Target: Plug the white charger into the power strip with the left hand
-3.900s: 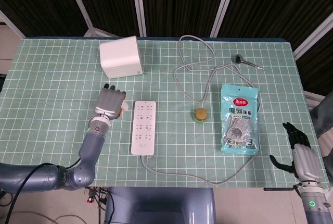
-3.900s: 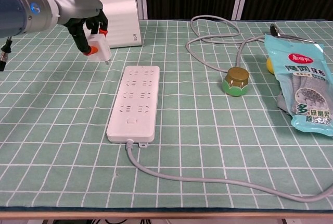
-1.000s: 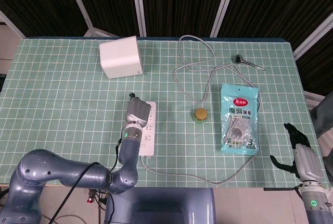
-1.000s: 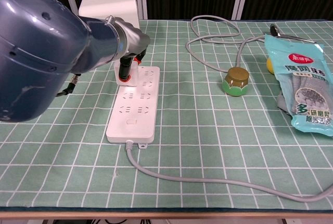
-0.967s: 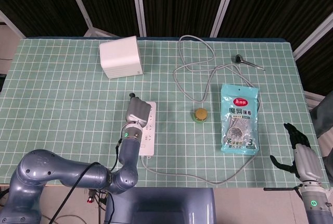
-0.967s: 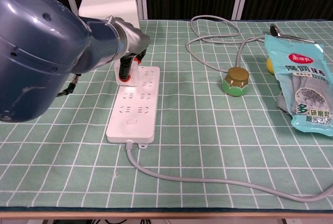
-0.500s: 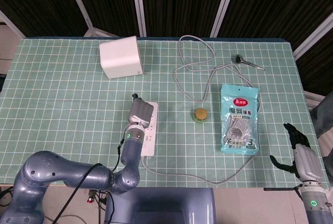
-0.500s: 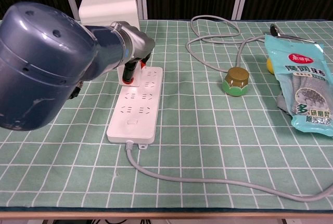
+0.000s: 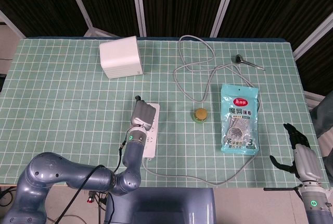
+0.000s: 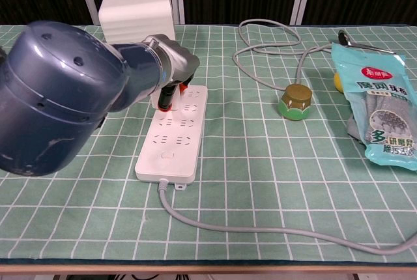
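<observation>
The white power strip [image 10: 171, 138] lies lengthwise on the green checked cloth, its grey cord leaving the near end. My left hand [image 10: 171, 90] sits over the strip's far end and grips the white charger [image 10: 185, 87], part of which shows beside the dark fingers. In the chest view the hand shows beyond my bulky left forearm. From the head view the left hand [image 9: 143, 114] covers the strip's [image 9: 152, 139] far half. I cannot tell whether the prongs are in a socket. My right hand [image 9: 300, 154] hangs open over the table's near right corner.
A white box [image 10: 135, 8] stands at the back left. A green jar with a gold lid [image 10: 294, 101] sits right of the strip, within a looping grey cable [image 9: 195, 67]. A blue packet of scourers [image 10: 383, 111] lies at the right, a metal tool [image 9: 248, 62] behind it.
My left hand has carried the charger from left of the strip onto its far end and keeps edging right. The strip's far end has slid slightly right. The right hand is unmoved.
</observation>
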Robot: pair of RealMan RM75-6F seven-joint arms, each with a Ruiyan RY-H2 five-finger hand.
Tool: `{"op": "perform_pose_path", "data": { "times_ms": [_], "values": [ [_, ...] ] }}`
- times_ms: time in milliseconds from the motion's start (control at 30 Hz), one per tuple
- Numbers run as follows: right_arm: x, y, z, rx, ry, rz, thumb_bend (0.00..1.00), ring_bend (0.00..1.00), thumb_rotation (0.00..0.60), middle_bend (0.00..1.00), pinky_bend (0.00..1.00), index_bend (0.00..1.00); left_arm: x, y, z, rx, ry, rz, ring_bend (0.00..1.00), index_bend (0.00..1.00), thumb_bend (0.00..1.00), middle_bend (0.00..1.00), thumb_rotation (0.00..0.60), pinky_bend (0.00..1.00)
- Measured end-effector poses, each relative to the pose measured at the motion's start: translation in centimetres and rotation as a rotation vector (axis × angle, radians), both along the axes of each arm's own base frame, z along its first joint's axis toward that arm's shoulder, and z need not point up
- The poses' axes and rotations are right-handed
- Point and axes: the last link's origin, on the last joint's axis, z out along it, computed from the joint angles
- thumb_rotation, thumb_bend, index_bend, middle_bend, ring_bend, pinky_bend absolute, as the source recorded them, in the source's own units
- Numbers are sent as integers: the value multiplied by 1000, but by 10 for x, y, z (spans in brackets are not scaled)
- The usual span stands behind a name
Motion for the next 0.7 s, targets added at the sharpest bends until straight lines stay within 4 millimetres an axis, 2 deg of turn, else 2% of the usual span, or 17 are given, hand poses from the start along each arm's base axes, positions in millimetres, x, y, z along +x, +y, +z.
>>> {"op": "perform_pose_path", "data": {
  "times_ms": [433, 533, 600, 700],
  "values": [
    [0, 0, 0, 0, -1, 1, 340, 0, 600, 0, 0, 0, 2, -2, -6, -8, -5, -11, 314, 777, 602, 795, 600, 165],
    [0, 0, 0, 0, 0, 0, 340, 0, 600, 0, 0, 0, 2, -2, -6, -3, 5, -20, 282, 642, 428, 655, 600, 123],
    [0, 0, 0, 0, 0, 0, 340, 0, 600, 0, 0, 0, 2, -1, -3, 3, 17, -28, 213, 467, 251, 460, 600, 71],
    [0, 0, 0, -2, 2, -2, 340, 0, 600, 0, 0, 0, 2, 1, 3, 13, 37, -28, 90, 226, 88, 190, 600, 11]
  ]
}}
